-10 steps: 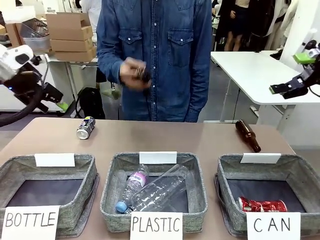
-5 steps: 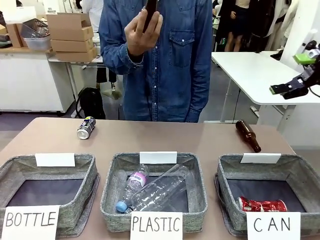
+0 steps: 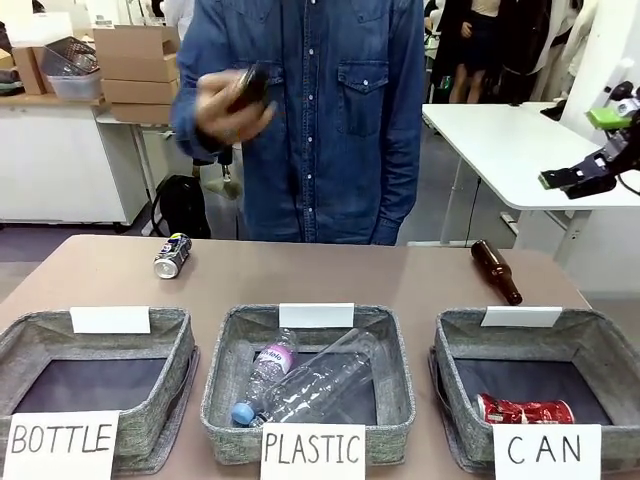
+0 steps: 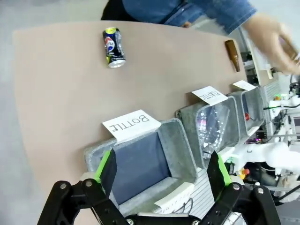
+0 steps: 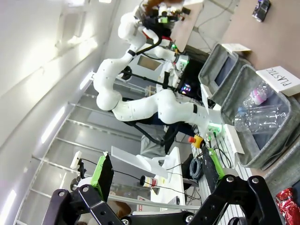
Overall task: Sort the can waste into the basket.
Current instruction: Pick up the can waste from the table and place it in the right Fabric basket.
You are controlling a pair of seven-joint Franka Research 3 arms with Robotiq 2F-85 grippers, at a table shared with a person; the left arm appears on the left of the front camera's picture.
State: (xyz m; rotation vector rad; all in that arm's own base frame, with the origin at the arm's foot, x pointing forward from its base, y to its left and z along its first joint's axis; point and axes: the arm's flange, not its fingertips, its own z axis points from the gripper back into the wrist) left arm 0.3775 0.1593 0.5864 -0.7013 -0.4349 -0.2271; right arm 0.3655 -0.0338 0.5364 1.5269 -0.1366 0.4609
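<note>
Red crumpled can [image 3: 525,410] lies inside the CAN basket [image 3: 603,347] on our right, the blue-and-silver can [image 3: 172,254] rests on its side on the desk [image 3: 350,275] beyond the BOTTLE basket [image 3: 170,345], and our left jaws and right jaws stand wide open, empty.

- The person's hand [image 3: 225,100] is a blur to me; I can't name the dark thing [image 3: 250,85] in it.
- The CAN card [image 3: 546,451] hides the red can [image 3: 525,409] along its lower edge.
</note>
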